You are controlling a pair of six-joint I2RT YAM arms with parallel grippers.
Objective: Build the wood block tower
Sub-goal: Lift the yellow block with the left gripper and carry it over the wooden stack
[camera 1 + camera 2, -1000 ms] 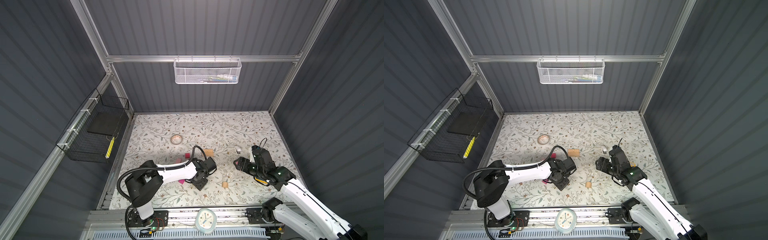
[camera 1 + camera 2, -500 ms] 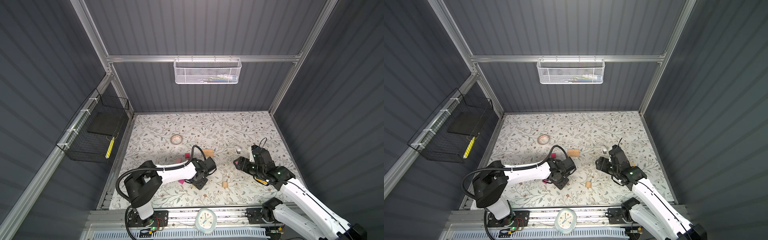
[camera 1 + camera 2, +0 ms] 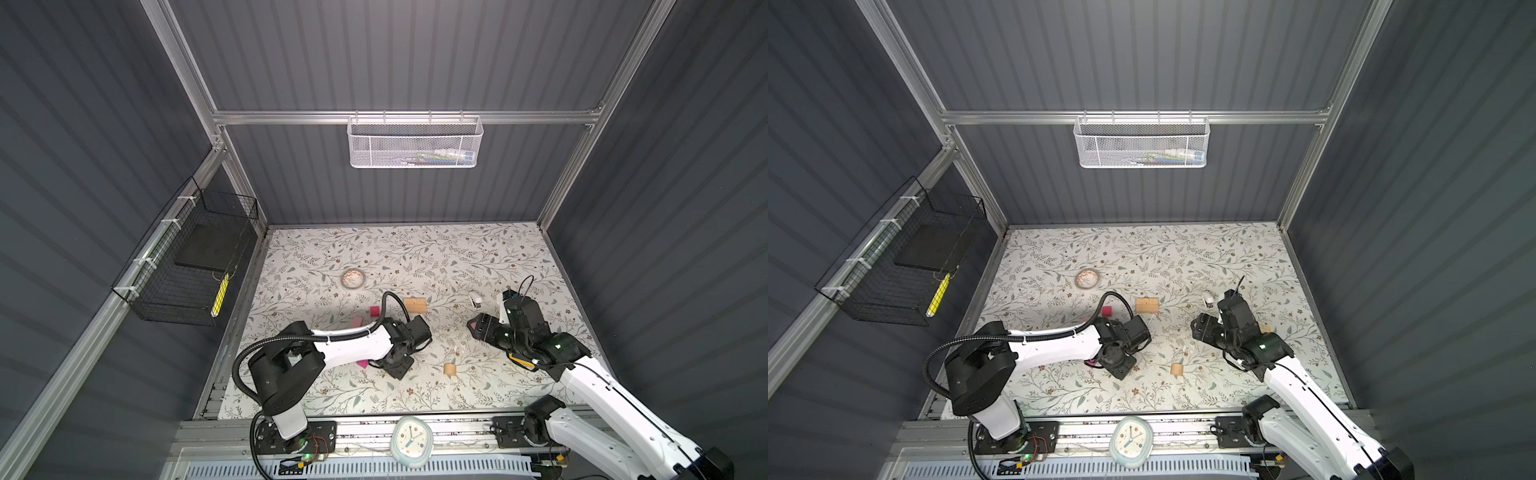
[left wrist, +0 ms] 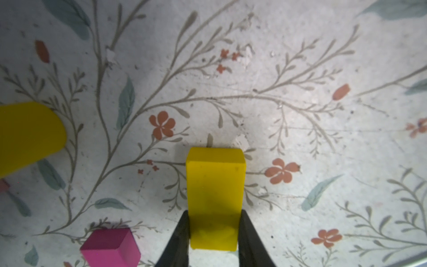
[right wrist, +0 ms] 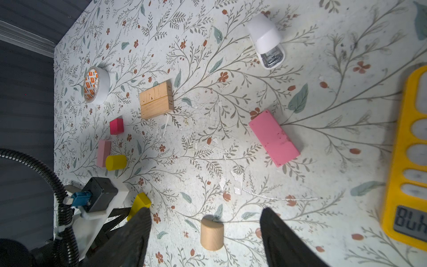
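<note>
My left gripper [image 4: 213, 219] is low over the mat, shut on the near end of a yellow bar [image 4: 215, 191] that lies flat. Beside it are a magenta cube [image 4: 111, 247] and a yellow cylinder [image 4: 27, 136]. In both top views the left gripper [image 3: 397, 365] sits front centre. My right gripper [image 5: 205, 210] hangs open and empty, with a tan cylinder [image 5: 212, 231] on the mat below its gap. Two tan bars [image 5: 157, 100] lie side by side, and a large pink bar [image 5: 273, 138], a small pink bar [image 5: 103, 152] and another magenta cube [image 5: 116, 126] lie loose. No tower is in view.
A tape roll [image 3: 353, 278] lies at the mat's back left. A white stapler [image 5: 266, 46] and a yellow calculator [image 5: 413, 161] lie near my right arm. A clock [image 3: 411, 442] rests on the front rail. Wire baskets hang on the left and back walls.
The left gripper's jaws have drawn in onto the yellow bar. Both arms stay where they were.
</note>
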